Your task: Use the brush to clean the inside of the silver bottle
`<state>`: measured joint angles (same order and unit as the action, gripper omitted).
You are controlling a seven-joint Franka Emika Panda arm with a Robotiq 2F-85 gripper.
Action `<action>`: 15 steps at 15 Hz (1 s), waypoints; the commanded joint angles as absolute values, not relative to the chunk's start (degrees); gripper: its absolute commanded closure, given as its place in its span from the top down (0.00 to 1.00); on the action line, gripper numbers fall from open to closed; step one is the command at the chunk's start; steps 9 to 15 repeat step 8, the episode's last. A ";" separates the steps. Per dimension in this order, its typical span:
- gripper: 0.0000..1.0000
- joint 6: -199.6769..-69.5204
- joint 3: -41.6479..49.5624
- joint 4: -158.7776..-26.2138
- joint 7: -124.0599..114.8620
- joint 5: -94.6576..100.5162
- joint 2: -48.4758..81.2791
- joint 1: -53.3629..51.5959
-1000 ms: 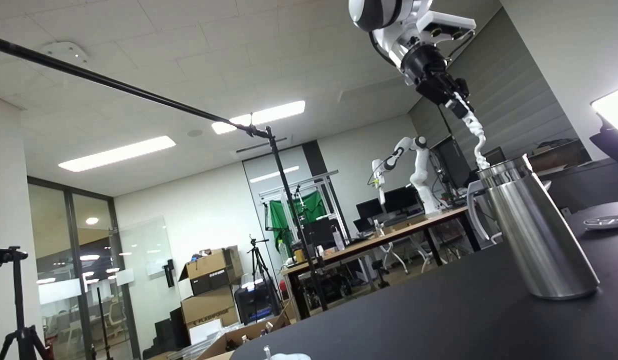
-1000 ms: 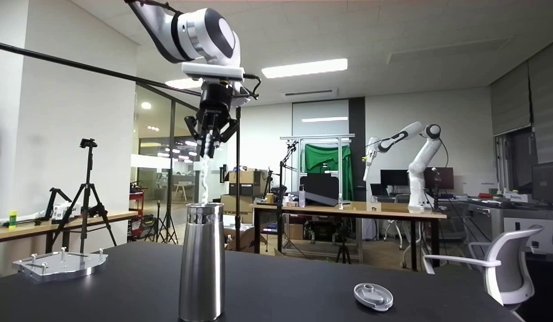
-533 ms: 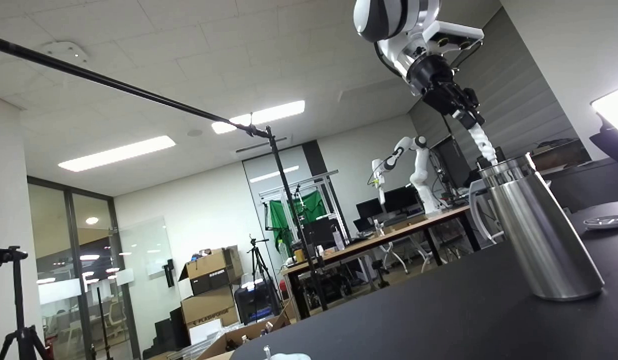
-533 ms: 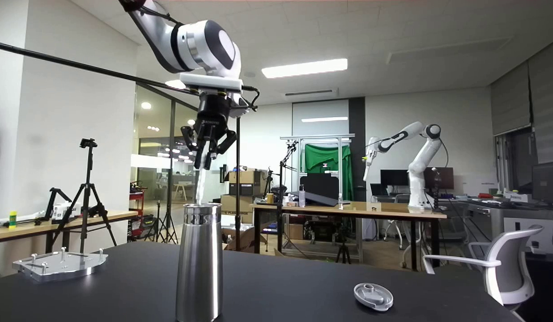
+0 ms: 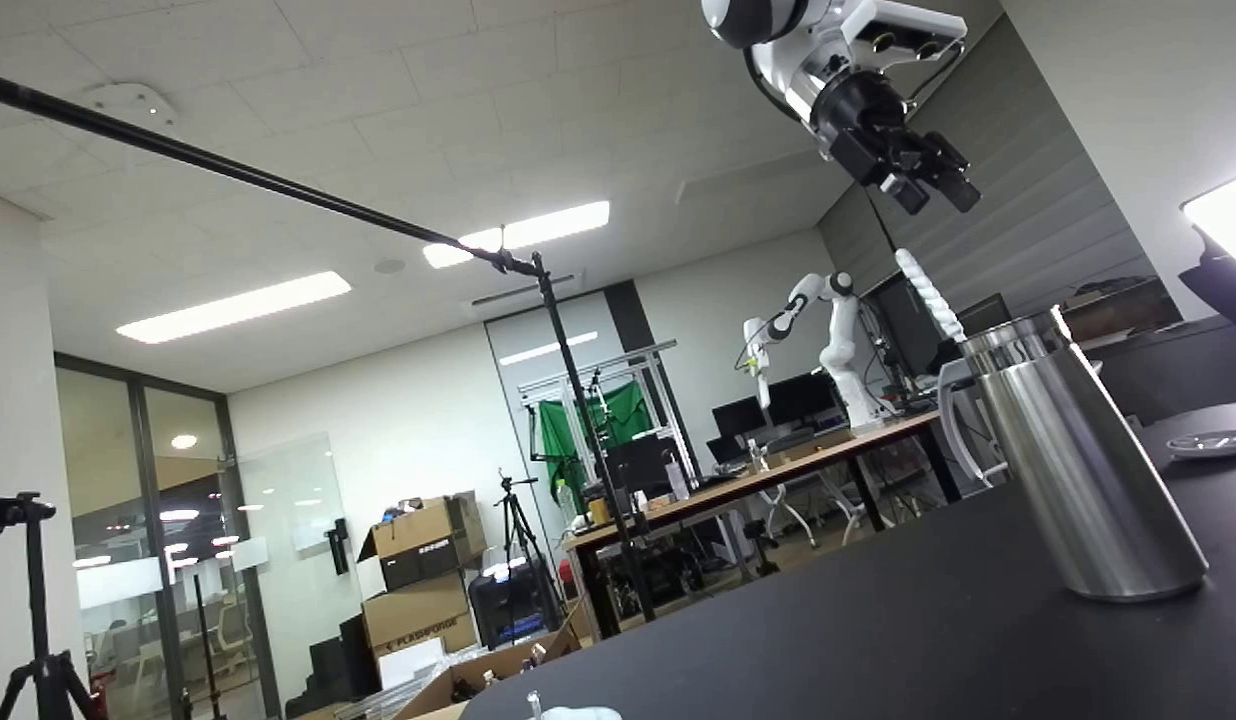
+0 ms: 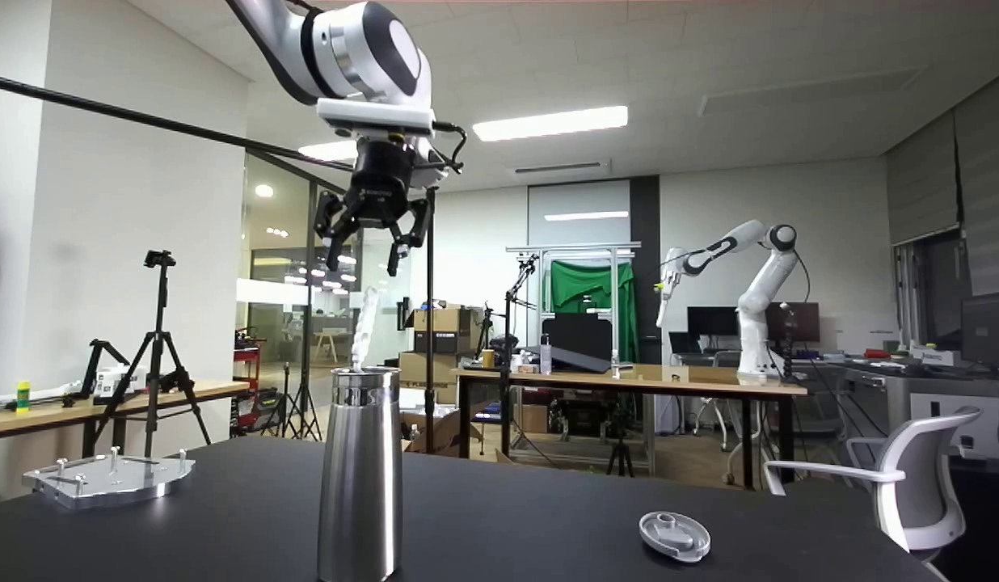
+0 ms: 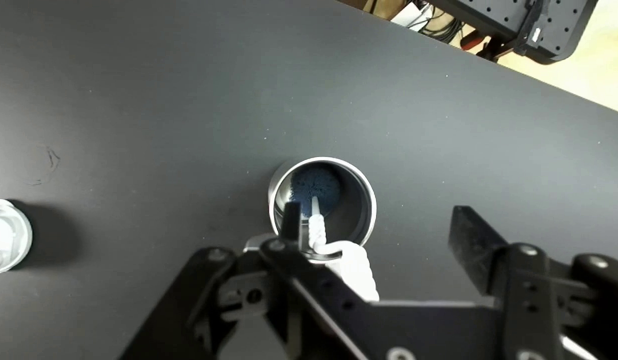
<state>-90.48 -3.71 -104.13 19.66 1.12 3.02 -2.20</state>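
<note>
Wrist view: pincer [image 7: 376, 222] spread wide, nothing held; brush [image 7: 352, 262] leans inside silver bottle [image 6: 360, 485], upper length protruding. Likely risk: off-centre descent could knock it aside or topple the bottle.

Fingers [image 7: 473, 245] now wide apart and higher; clear of the brush [image 6: 364, 329]; its upper end free

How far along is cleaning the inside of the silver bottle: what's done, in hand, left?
Done: the slender white twisted-handled brush stands in the tall brushed-silver metal bottle; the dark blue mass inside is likely its head.
In hand: nothing gripped; the black end effector is open above the brush.
Left: the brush is unheld, so probably regrasping to scrub or lift it out; cleanliness inside can't be judged.
</note>
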 commanded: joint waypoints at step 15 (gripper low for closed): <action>1.00 -87.61 -3.14 -104.47 19.63 0.68 1.81 -2.34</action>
